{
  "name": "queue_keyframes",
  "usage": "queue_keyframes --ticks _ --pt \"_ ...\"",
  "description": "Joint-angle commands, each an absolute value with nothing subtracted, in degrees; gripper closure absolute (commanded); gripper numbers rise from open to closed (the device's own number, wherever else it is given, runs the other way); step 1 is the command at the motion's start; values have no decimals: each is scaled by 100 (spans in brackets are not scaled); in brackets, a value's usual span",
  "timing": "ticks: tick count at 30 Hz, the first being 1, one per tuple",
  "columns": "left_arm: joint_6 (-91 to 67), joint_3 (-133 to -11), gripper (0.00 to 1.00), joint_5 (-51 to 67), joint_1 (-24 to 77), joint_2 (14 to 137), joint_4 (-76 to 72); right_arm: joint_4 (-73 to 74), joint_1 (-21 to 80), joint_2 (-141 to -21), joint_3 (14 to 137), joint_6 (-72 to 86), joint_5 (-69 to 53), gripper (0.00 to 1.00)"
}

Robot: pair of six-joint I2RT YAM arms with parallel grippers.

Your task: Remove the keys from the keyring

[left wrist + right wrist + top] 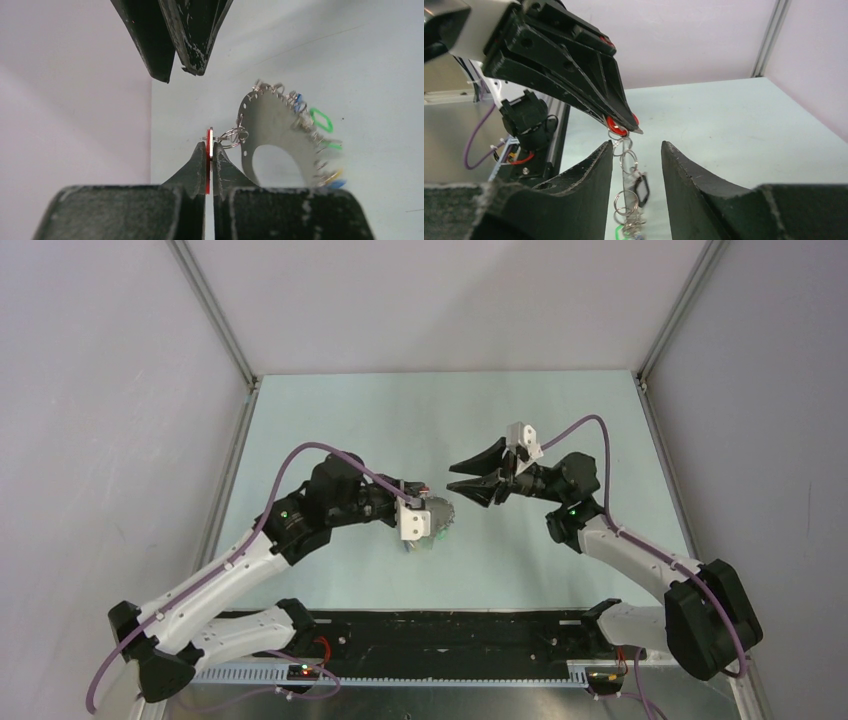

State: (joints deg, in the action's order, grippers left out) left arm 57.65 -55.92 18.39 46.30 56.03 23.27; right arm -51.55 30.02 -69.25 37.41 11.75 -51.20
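— Pale green table (380, 420), white walls, both arms meeting mid-table. What's the left gripper (210, 152) doing?
— Jaws clamped tight on the red key (209, 136).
— And the keyring (272, 132)?
— It hangs from that key by small split rings, just right of the left fingertips, with the other keys (320, 120) strung round its edge.
— Right gripper (455, 476)?
— Jaws parted, holding nothing, tips just right of the left's.

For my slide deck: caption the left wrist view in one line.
Left gripper pinches a red key, the keyring hanging from it by a small link, right gripper open opposite.
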Motion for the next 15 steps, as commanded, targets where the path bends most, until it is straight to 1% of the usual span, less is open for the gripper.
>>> queue_keyframes --ticks 1,5,15 --pt "5964 -5596 100 2116 4624 5369 1982 -4798 3142 -6956 4073 457 -5026 55" --pt "5999 -5582 100 2218 4632 5327 1979 -4115 3340 -7043 4307 -122 -4945 55" --pt "6024 -5578 100 2301 4628 5250 1984 -3057 3845 -7175 4627 -1150 -4662 57"
